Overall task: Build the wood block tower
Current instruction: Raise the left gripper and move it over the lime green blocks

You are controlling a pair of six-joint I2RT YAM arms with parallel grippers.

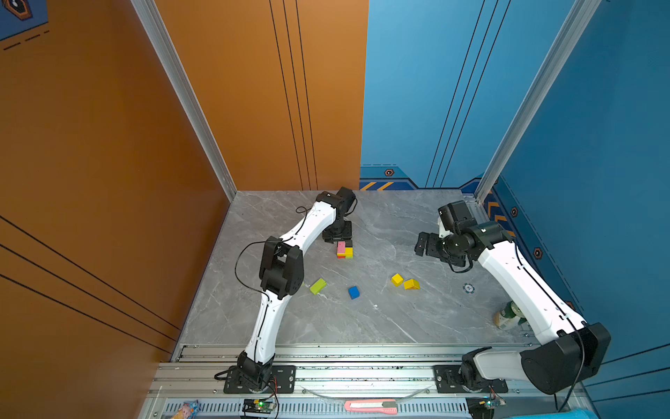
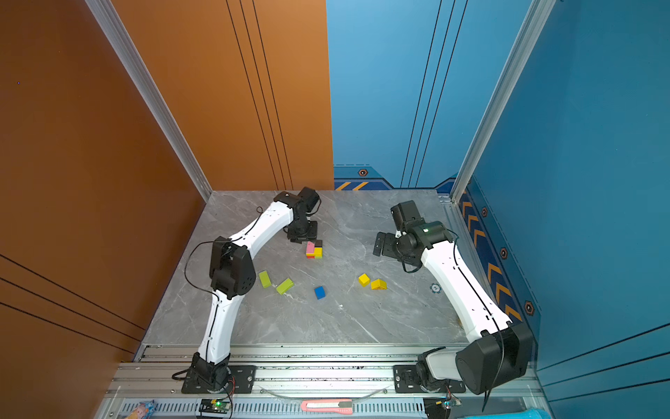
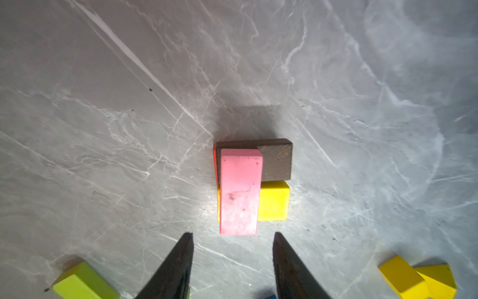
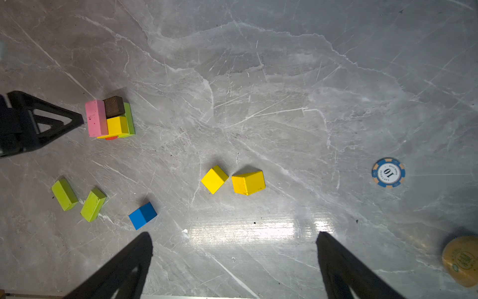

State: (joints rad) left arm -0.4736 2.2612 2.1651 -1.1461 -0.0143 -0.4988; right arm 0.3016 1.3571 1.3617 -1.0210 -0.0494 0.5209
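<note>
So, going across the table [image 1: 290, 326]: far left there were two loose lime-green bars [image 2: 265, 279] [image 2: 285, 286] lying flat near the left arm's elbow. Next over was the tower [image 1: 344, 249], only a couple of layers tall. The left wrist view showed a pink bar [image 3: 240, 191] on top, lying across a brown block [image 3: 278, 161] and a yellow bar [image 3: 274, 200], with a sliver of red [image 3: 214, 163] peeking out underneath. The left gripper [image 3: 232, 239] hung right over it with its jaws spread and nothing between them, tips just off the end of the pink bar and not touching it. My take is that this was the let-go-and-back-off step. To do it well, the jaws needed to stay wide and the gripper needed to lift straight up, because any sideways drift would have dragged the pink bar off its perch. The pink bar only covered one side of that layer, so I'd have wanted a bar of similar thickness laid beside it to level things. Further right sat a blue cube [image 1: 354, 292], a yellow cube [image 1: 397, 279] and the yellow prism [image 1: 412, 284], all loose. The right gripper [image 4: 234, 235] hovered wide open and empty, well clear of everything. The poker chip [image 4: 388, 172] and can [image 1: 507, 315] sat off to the right, out of play.
</note>
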